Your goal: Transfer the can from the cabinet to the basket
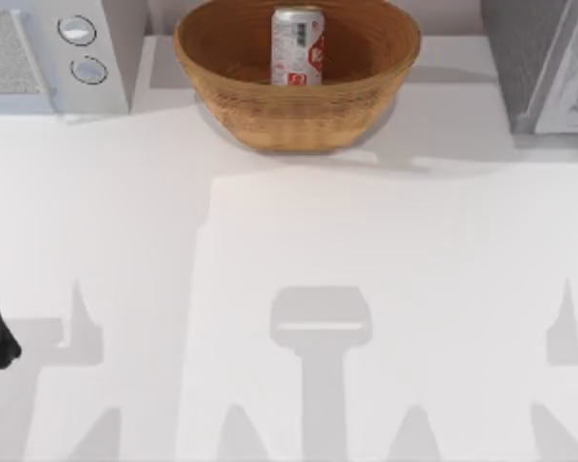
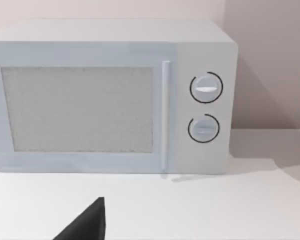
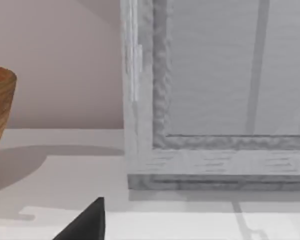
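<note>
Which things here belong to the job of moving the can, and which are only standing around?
Belong to the job:
- can, upright inside the basket
- basket, at the back middle of the table
- cabinet, at the back right

Only standing around:
- white microwave with two round knobs, at the back left

I see a silver metal can (image 1: 297, 45) with a glossy label, a ribbed brown wicker basket (image 1: 260, 106), a speckled matt grey cabinet (image 1: 520, 58), and a smooth matt white tabletop (image 1: 270, 241).
</note>
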`<state>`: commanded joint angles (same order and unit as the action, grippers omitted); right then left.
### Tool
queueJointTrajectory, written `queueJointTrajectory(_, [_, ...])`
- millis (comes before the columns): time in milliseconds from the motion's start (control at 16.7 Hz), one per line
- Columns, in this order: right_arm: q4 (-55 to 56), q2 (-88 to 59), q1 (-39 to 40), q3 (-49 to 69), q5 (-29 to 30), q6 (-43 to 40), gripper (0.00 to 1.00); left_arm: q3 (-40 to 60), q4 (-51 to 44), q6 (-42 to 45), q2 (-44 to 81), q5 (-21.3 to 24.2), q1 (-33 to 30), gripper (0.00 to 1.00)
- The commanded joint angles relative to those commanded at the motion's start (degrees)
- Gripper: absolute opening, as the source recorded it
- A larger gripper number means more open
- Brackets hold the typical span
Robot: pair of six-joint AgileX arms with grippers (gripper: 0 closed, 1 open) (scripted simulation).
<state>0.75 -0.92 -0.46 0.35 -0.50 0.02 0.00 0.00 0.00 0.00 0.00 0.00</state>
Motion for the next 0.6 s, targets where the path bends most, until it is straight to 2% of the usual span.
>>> queueJointTrajectory(240, [7.91,-8.6,-7.03,2.65,-6.53,0.14,1.0,0.0,0.0,0.0,0.0,0.0,0.0,1.0])
queueJointTrajectory(600, [29.78,-36.45,-26.17,9.11,-24.25,0.54,1.0,0.0,0.0,0.0,0.0,0.0,0.0,1.0])
